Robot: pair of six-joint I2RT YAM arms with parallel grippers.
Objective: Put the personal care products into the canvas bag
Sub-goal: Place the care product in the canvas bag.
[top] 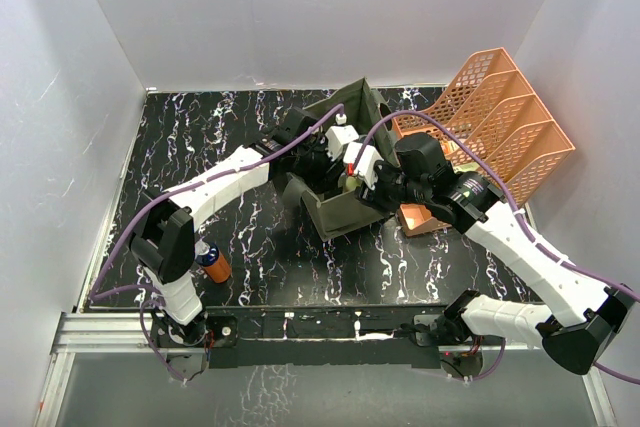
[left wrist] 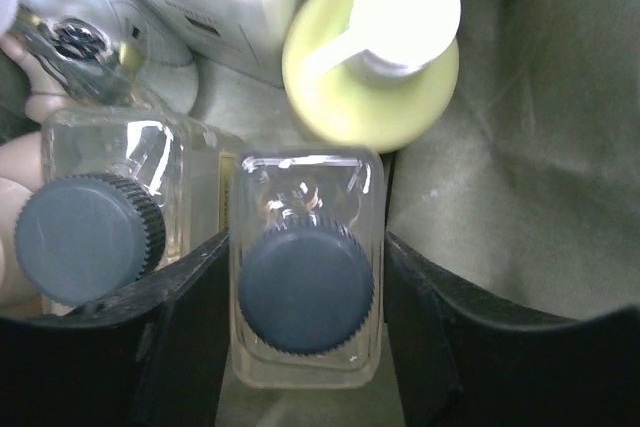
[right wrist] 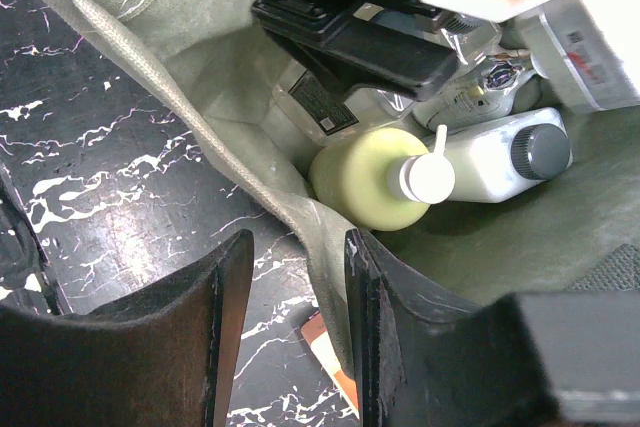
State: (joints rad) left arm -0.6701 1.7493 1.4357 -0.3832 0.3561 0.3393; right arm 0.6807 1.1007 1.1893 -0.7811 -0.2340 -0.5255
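The olive canvas bag (top: pixel 335 212) stands mid-table with its mouth open. My left gripper (left wrist: pixel 307 242) is down inside it, its fingers (left wrist: pixel 190 337) lying against both sides of a clear square bottle (left wrist: pixel 307 287) with a dark cap that stands upright on the bag floor. Beside it are a second clear bottle (left wrist: pixel 90 237), a pale yellow pump bottle (left wrist: pixel 370 67) and a white bottle (right wrist: pixel 490 152). My right gripper (right wrist: pixel 295 247) is open astride the bag's rim (right wrist: pixel 250 162); the fabric rests on its inner finger only. An orange bottle (top: pixel 213 265) stands on the table by the left arm's base.
The orange lattice tray organizer (top: pixel 495 127) leans at the back right, close behind the right arm. The organizer's front corner lies on the black marbled table (top: pixel 250 237) just outside the bag, under my right gripper. White walls enclose the table.
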